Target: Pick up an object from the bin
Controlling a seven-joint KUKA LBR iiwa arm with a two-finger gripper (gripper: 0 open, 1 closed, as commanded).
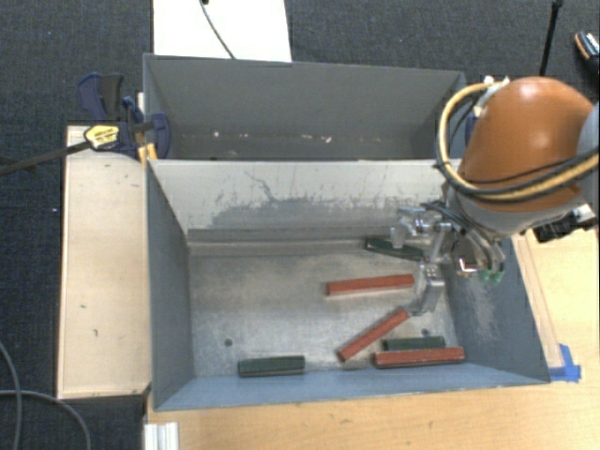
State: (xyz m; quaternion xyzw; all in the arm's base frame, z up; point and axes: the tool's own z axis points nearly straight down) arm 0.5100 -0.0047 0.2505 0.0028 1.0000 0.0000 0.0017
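Observation:
My gripper [421,307] hangs low in the right half of the bin, its tip just above the upper right end of a slanted red-brown bar [373,335]. A second red-brown bar [368,286] lies almost level just left of the gripper. Below it, by the front wall, a third red-brown bar [419,356] lies flat with a dark green bar [412,343] along its far side. Another dark green piece [382,246] lies near the back wall, partly hidden by the gripper's body.
A lone dark green bar [271,367] lies at the front wall, left of centre. The arm's orange cover and cables hang over the bin's right rim. The left end of the floor is bare metal.

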